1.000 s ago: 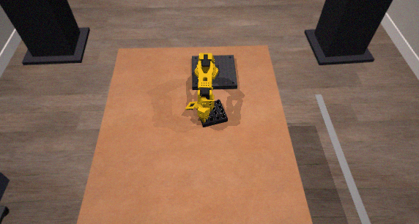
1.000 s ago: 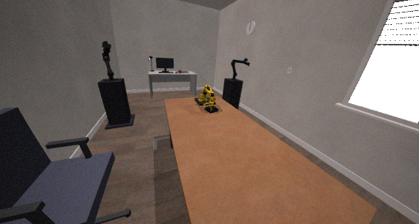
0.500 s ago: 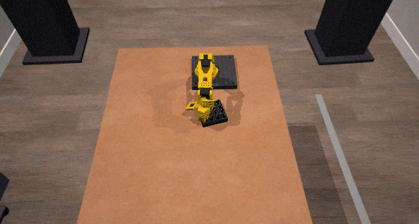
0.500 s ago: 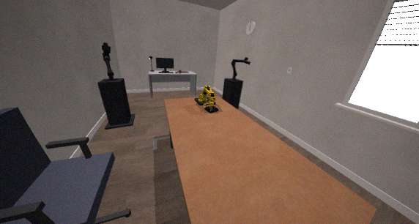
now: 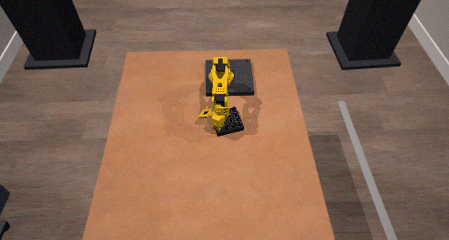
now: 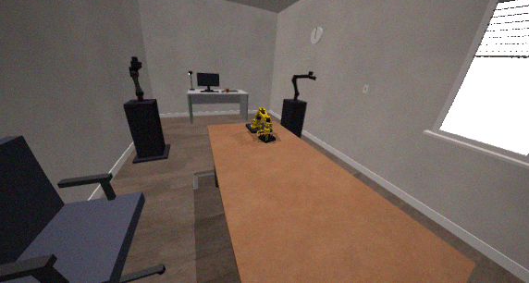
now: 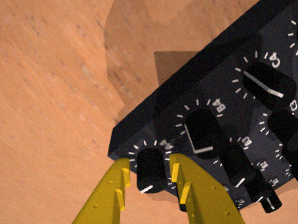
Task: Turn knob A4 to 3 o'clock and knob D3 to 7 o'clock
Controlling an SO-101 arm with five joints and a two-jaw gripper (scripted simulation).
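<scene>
Wrist view: gripper point(image 5: 219, 130) point(image 6: 266, 139) point(image 7: 150, 161) a bit open, A4 point(image 7: 151, 169) btwn fingers, ungripped; box point(image 5: 240, 129) point(image 6: 271, 140) point(image 7: 200, 76), nr table's point(image 5: 196, 183) point(image 6: 301, 193) point(image 7: 50, 125) far edge (top view), might skid if descent's off-centre.

A brown table point(image 5: 188, 176) point(image 6: 314, 207) point(image 7: 55, 110) carries the black knob box point(image 5: 240, 129) point(image 6: 268, 141) point(image 7: 145, 107) and the arm's dark base plate point(image 5: 245, 79) point(image 6: 250, 128).

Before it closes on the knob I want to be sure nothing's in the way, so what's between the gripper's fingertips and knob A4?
In the wrist view, nothing shows between the gripper and knob A4: just narrow gaps over the box.
</scene>
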